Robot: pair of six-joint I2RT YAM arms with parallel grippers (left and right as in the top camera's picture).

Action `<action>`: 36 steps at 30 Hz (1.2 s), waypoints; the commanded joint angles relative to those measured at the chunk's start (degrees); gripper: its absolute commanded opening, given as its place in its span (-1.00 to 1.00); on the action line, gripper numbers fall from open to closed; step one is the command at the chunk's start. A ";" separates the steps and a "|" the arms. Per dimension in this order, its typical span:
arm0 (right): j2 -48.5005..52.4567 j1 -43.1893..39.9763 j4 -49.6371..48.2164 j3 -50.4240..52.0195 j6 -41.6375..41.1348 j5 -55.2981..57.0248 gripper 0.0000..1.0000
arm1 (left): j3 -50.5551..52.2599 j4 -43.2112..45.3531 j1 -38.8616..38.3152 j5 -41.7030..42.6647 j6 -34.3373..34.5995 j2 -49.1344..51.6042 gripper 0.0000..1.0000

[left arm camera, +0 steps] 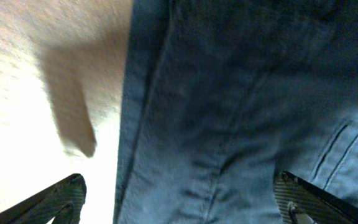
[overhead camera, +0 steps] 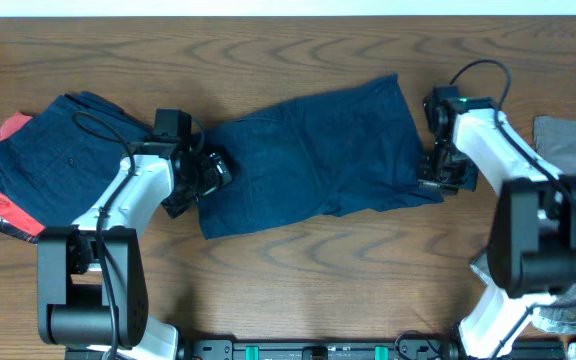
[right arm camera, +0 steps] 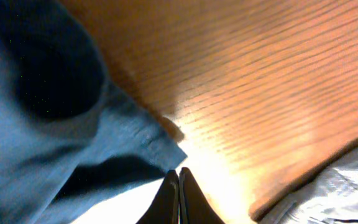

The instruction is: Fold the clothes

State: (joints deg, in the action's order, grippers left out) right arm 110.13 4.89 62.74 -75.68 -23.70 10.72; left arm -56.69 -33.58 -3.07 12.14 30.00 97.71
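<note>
I have the navy shorts (overhead camera: 313, 155) spread flat in the middle of the tabletop (overhead camera: 318, 290). Their long axis runs left to right and rises a little toward the right end. Each arm sits at one end of them. The left fingers (overhead camera: 208, 172) are over the left end and the right fingers (overhead camera: 436, 180) are at the lower right corner, so neither arm has to reach across.

In the left wrist view the fingers are spread wide with nothing between the tips but cloth below. The edge of the shorts runs up the frame, with bare wood to its left, so the fabric lies directly under and ahead of them.

In the right wrist view the fingers are pressed together. I can see nothing held between them, and the hem corner lies just beside the tips, toward the left. I judge they'd have to open before taking that corner.

A folded navy garment (overhead camera: 53, 155) rests on a red garment (overhead camera: 3, 205) at the far left. A grey garment (overhead camera: 573, 140) lies at the far right, well apart from the shorts.
</note>
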 commanded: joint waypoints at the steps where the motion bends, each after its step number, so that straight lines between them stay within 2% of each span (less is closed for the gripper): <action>1: -6.12 -0.35 -0.83 -0.15 2.16 -0.94 -0.94 | 0.59 1.05 0.11 -0.09 0.70 -0.22 0.96; 8: -14.84 -0.33 -6.43 -0.15 9.73 -12.20 -0.77 | 1.03 4.35 0.00 5.40 0.72 3.37 0.98; 11: -17.35 -0.31 -7.72 -0.15 9.64 -12.70 -0.68 | 1.03 4.37 0.00 5.38 0.70 5.18 0.98; 16: -18.36 -0.31 -7.50 -0.15 9.66 -12.96 -0.67 | 1.03 5.03 -0.02 5.44 0.68 8.48 0.98; 17: -18.34 -0.28 -7.43 -0.15 9.66 -13.35 -0.67 | 1.03 5.05 -0.11 5.97 0.63 8.98 0.87; 19: -18.29 -0.04 -7.54 -0.15 10.14 -14.43 -0.70 | 1.03 5.05 -0.11 8.35 -1.62 9.42 0.12; 20: -18.29 0.17 -7.74 -0.15 10.82 -14.97 -0.69 | 1.01 5.22 -0.11 9.64 -3.19 9.42 -0.15; 23: -18.29 1.20 -8.68 -0.15 12.63 -15.72 -0.71 | 0.94 4.85 -0.09 11.30 -5.01 8.66 -0.70; 24: -18.29 1.64 -9.07 -0.15 13.35 -15.78 -0.74 | 0.94 4.26 -0.09 11.23 -5.05 8.22 -0.79; 26: -18.21 2.60 -10.25 -0.13 15.85 -17.20 -0.81 | 0.83 2.56 -0.04 11.23 -6.19 6.62 -0.88; 30: -17.49 3.98 -12.48 -0.13 19.47 -22.86 -0.88 | -1.18 -4.07 -0.04 10.60 -11.21 2.45 -0.88; 36: -13.79 7.06 -13.75 -0.11 21.05 -27.78 -0.92 | -5.99 -16.15 -0.04 5.73 -13.18 -6.23 -0.88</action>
State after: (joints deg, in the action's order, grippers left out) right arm 93.65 10.02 49.15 -75.68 -5.13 -12.49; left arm -58.98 -47.72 -3.01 20.21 20.05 96.29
